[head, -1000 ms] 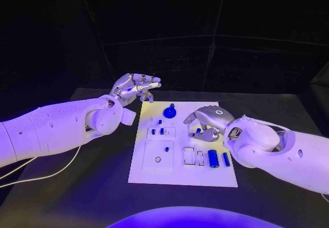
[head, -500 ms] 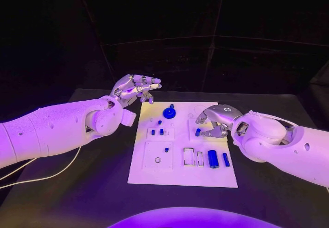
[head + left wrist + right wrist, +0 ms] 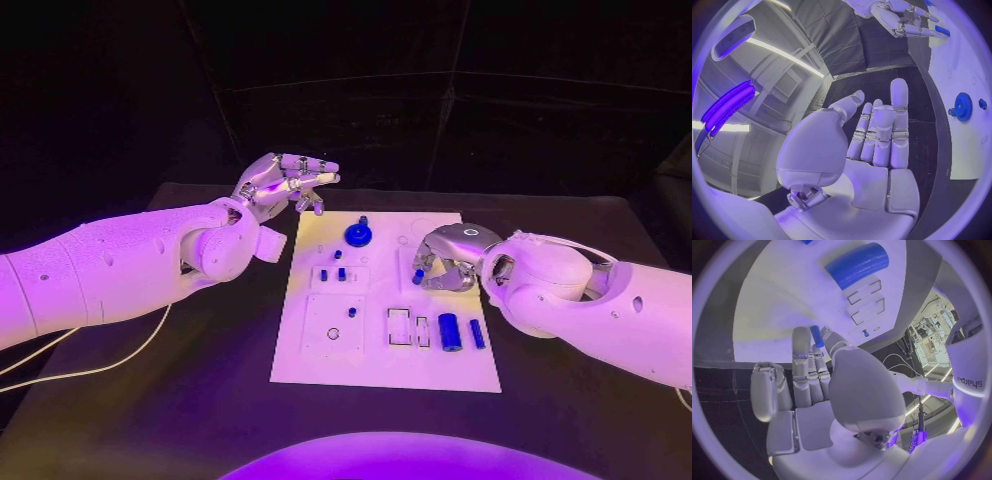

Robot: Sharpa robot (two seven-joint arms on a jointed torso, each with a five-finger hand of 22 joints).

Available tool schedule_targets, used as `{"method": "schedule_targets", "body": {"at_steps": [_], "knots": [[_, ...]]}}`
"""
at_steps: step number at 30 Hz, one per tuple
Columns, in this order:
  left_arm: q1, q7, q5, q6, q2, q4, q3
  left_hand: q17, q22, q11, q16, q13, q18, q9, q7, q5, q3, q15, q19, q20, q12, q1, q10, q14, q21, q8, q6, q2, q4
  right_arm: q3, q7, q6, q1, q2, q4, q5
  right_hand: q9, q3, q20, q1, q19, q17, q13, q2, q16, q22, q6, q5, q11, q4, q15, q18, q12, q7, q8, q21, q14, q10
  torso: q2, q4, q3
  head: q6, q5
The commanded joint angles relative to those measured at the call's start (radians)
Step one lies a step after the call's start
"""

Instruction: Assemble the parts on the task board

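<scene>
From the head view, the white board (image 3: pixel 387 305) lies in the middle of the black table (image 3: pixel 173 400), with small blue parts scattered over it. The right hand (image 3: pixel 444 262) hangs over the board's right side with its fingers curled downward, and a small blue peg (image 3: pixel 418 276) shows at its fingertips. The right wrist view makes this plainer — the peg (image 3: pixel 816 336) stands between a finger and the thumb, not yet gripped, on the white board (image 3: pixel 786 305). That same view shows a fat blue cylinder (image 3: pixel 857 265) lying on the board next to two rectangular slots; from the head view this cylinder (image 3: pixel 449 332) rests near the board's lower right, with a thinner blue bar (image 3: pixel 476 334) just beside it.

The left hand (image 3: pixel 286 184) is raised off the board's far left corner, fingers bent loosely apart and holding nothing. Its wrist view confirms it — the palm (image 3: pixel 873 145) is bare, fingers nearly straight. That view also catches a blue gear (image 3: pixel 962 106) on the board, which the head view places at the board's far end (image 3: pixel 356 236), well apart from both hands. Two short blue pins (image 3: pixel 332 275) stand near the board's middle.
</scene>
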Motion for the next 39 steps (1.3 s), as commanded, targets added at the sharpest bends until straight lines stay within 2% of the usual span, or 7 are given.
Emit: {"method": "schedule_targets", "body": {"at_steps": [1,13,18,25,30,33,39], "knots": [[0.002,0.003,0.005,0.012,0.000,0.001,0.001,0.000,-0.001,-0.001,-0.003,0.001,0.014,-0.001,0.001,-0.003,-0.005,0.000,-0.003,0.003,0.005,-0.006,-0.008,-0.005,-0.006,-0.004,-0.006,0.006,-0.003,0.000,0.015,0.041,0.002,0.008,-0.009,0.011,0.000,0.016,-0.012,0.000,0.054,-0.002,-0.001,0.012,0.002,0.130,0.014,-0.007,-0.004,0.003,-0.009,0.018,0.002,-0.001,0.001,0.000,0.002,0.025,-0.001,-0.0006,0.0003,-0.001,0.000],[0.002,0.002,0.005,0.013,0.001,-0.002,0.001,-0.001,-0.002,-0.001,-0.003,0.001,0.014,-0.001,0.001,-0.003,-0.006,0.000,-0.003,0.003,0.006,-0.004,-0.008,-0.006,-0.007,-0.004,-0.007,0.007,-0.004,0.000,0.022,-0.011,0.001,0.040,-0.039,0.016,-0.003,0.063,-0.017,0.011,0.056,-0.005,-0.001,0.027,0.000,0.133,0.032,-0.037,-0.008,0.008,-0.013,0.017,-0.026,0.001,-0.007,0.001,0.004,0.070,0.000,0.0001,0.0001,-0.003,0.002],[0.002,0.001,0.005,0.014,0.001,-0.003,0.001,-0.002,-0.002,-0.001,-0.003,0.001,0.014,-0.001,0.001,-0.003,-0.006,0.000,-0.003,0.003,0.006,-0.003,-0.009,-0.006,-0.007,-0.004,-0.007,0.009,-0.004,0.000,0.012,-0.043,0.001,0.047,-0.051,0.019,0.004,0.105,-0.021,0.023,0.062,-0.005,0.002,0.045,-0.002,0.149,0.081,-0.071,-0.013,0.006,-0.018,0.013,-0.033,-0.003,0.011,0.013,0.003,0.106,0.000,-0.0003,-0.0002,-0.005,0.004],[0.002,-0.001,0.005,0.014,0.001,-0.005,0.001,-0.002,-0.002,-0.001,-0.003,0.001,0.014,-0.001,0.001,-0.003,-0.006,0.000,-0.003,0.003,0.006,-0.003,-0.009,-0.006,-0.007,-0.004,-0.007,0.009,-0.004,0.000,0.010,-0.118,0.001,0.041,-0.043,0.024,0.013,0.159,-0.033,0.047,0.076,-0.006,0.011,0.055,-0.004,0.186,0.135,-0.074,-0.028,-0.022,-0.031,0.004,-0.030,-0.010,0.032,0.041,0.001,0.169,-0.001,-0.0019,-0.0003,-0.008,0.006],[0.002,-0.001,0.005,0.015,0.000,-0.007,0.001,-0.002,-0.002,-0.001,-0.003,0.001,0.014,-0.001,0.001,-0.003,-0.006,0.000,-0.003,0.003,0.007,-0.002,-0.009,-0.006,-0.008,-0.003,-0.007,0.010,-0.005,0.000,0.018,-0.209,0.001,0.016,-0.003,0.026,0.015,0.192,-0.037,0.052,0.079,-0.006,0.015,0.042,-0.005,0.194,0.149,-0.056,-0.029,-0.046,-0.034,0.002,-0.037,-0.009,0.035,0.047,0.000,0.191,-0.003,-0.0027,0.0002,-0.007,0.008],[0.002,-0.001,0.005,0.015,0.000,-0.010,0.001,-0.002,-0.003,-0.001,-0.003,0.001,0.014,-0.001,0.001,-0.003,-0.006,0.000,-0.002,0.003,0.007,-0.002,-0.010,-0.007,-0.008,-0.003,-0.007,0.010,-0.005,0.001,0.026,-0.254,0.001,-0.010,0.045,0.036,0.015,0.202,-0.038,0.047,0.079,-0.005,0.016,0.031,-0.005,0.194,0.150,-0.056,-0.029,-0.053,-0.034,0.002,-0.043,-0.008,0.033,0.047,-0.001,0.194,-0.003,-0.0011,-0.0004,-0.006,0.007],[0.002,-0.002,0.005,0.016,0.001,-0.017,0.001,-0.002,-0.003,-0.001,-0.003,0.001,0.014,-0.001,0.001,-0.003,-0.006,0.000,-0.002,0.003,0.007,-0.002,-0.010,-0.007,-0.008,-0.003,-0.007,0.010,-0.005,0.004,0.050,-0.300,0.001,-0.040,0.141,0.064,0.014,0.208,-0.038,0.041,0.079,-0.005,0.017,0.023,-0.005,0.194,0.149,-0.057,-0.028,-0.057,-0.034,0.002,-0.049,-0.007,0.030,0.047,-0.001,0.195,-0.003,-0.0001,-0.0006,-0.005,0.009]]}}
